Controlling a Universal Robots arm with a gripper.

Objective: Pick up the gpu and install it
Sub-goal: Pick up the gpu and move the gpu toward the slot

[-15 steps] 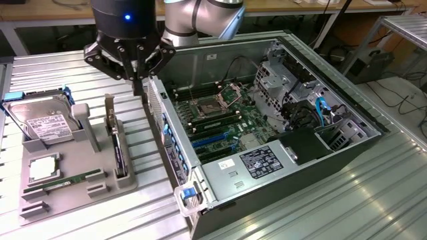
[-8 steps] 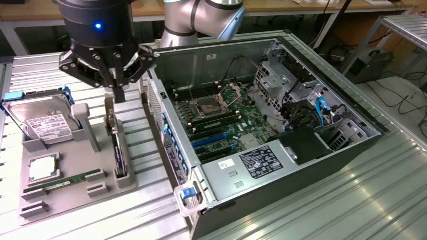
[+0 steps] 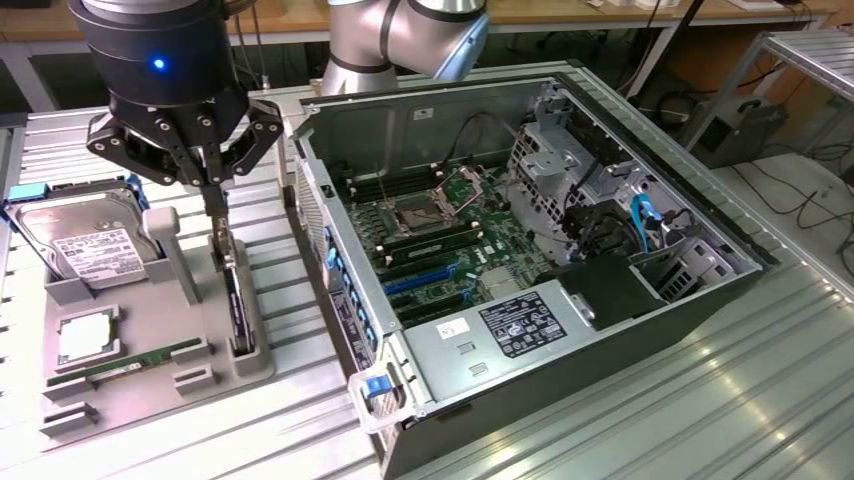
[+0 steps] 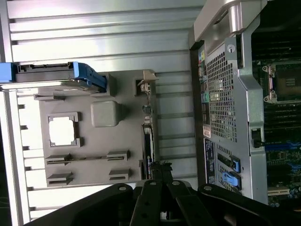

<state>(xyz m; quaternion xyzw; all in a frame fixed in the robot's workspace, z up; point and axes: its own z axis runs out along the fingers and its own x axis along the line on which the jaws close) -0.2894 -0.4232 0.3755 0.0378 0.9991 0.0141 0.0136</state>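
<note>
Exterior view: the hand [image 3: 215,207] is shut and empty above the gpu [image 3: 238,300], which is standing on edge in a grey holder tray [image 3: 147,375] on the bench [image 3: 694,400], just beside the open computer case [image 3: 534,385], to the exterior view's left of it. Wrist view: the hand [image 4: 157,168] is shut and empty beside one end of the gpu [image 4: 147,136], which is running alongside the computer case's perforated rear panel.

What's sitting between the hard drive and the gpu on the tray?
One grey upright block of the tray stands between hard drive and gpu, clear in the exterior view.
</note>
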